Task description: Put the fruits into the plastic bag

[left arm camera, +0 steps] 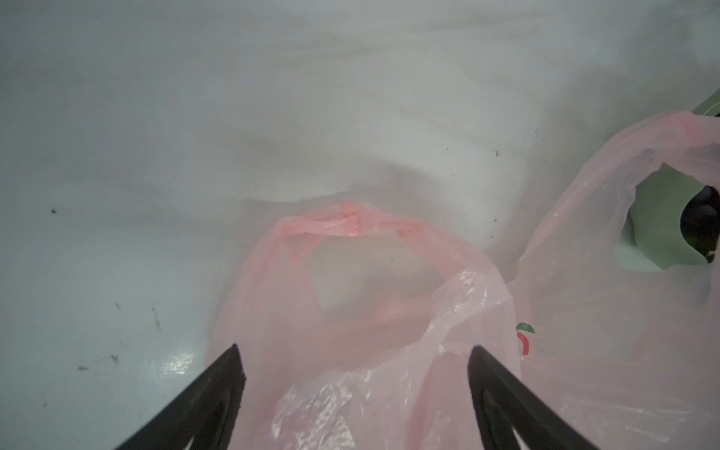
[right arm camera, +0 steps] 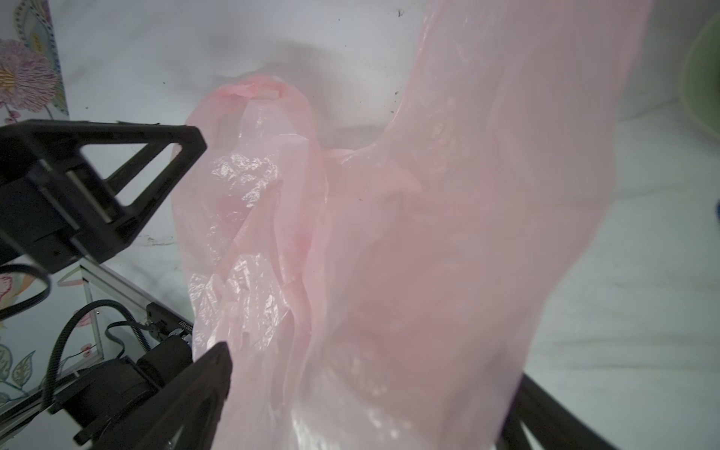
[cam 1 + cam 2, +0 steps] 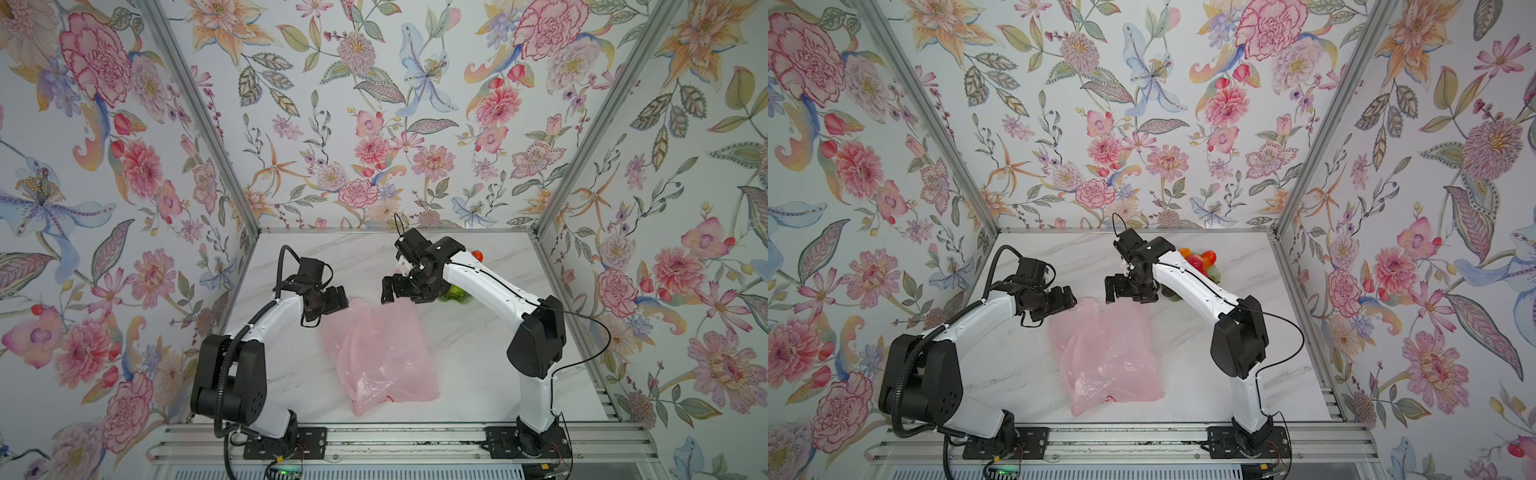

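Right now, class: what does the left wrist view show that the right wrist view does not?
Only the left wrist view: a red fruit print on the plastic bag, and a handle loop lying open. Only the right wrist view: the floral wall and the left gripper seen from outside. Both: the pink bag, part of the green dish and the pale table.

Left arm (image 3: 270,320) and right arm (image 3: 490,282) bend inward, jaws on both spread wide.
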Robot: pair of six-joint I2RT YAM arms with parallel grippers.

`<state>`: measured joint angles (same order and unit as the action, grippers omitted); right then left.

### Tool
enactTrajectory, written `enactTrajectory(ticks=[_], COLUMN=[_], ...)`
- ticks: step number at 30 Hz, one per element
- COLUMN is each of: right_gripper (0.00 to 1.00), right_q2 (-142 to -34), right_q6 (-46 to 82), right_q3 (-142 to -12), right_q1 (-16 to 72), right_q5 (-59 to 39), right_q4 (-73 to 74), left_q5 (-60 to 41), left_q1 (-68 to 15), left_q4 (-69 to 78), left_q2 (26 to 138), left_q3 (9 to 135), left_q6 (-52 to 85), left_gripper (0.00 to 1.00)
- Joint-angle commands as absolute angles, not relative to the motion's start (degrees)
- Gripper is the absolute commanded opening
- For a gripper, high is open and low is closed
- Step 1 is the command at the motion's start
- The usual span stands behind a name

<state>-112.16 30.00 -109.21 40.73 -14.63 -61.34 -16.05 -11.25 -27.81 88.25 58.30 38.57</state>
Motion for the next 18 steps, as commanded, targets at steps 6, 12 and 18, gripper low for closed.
enactTrajectory(ticks=[6, 12, 18], right_gripper=[0.99, 0.73, 0.03], right_q2=[-121.88, -129.87, -125.30], right_q6=[23.87, 24.54, 22.88], right_q3=[-114.78, -123.25, -125.94], right_q1=[32.19, 32.00, 32.64], right_q5=[-18.90, -18.94, -8.16], right_q4=[-58.88, -59.13, -57.44], left_q5=[-16.78, -15.91, -14.87], left_q1=[-11.21, -11.40, -10.95], left_q4=[-26.72, -27.99, -29.65], left_q2=[91.02, 90.00, 85.02], left_q3=[58.36, 58.26, 59.80], left_q6=[38.32, 39.08, 39.58], left_gripper=[0.90, 0.90, 0.90])
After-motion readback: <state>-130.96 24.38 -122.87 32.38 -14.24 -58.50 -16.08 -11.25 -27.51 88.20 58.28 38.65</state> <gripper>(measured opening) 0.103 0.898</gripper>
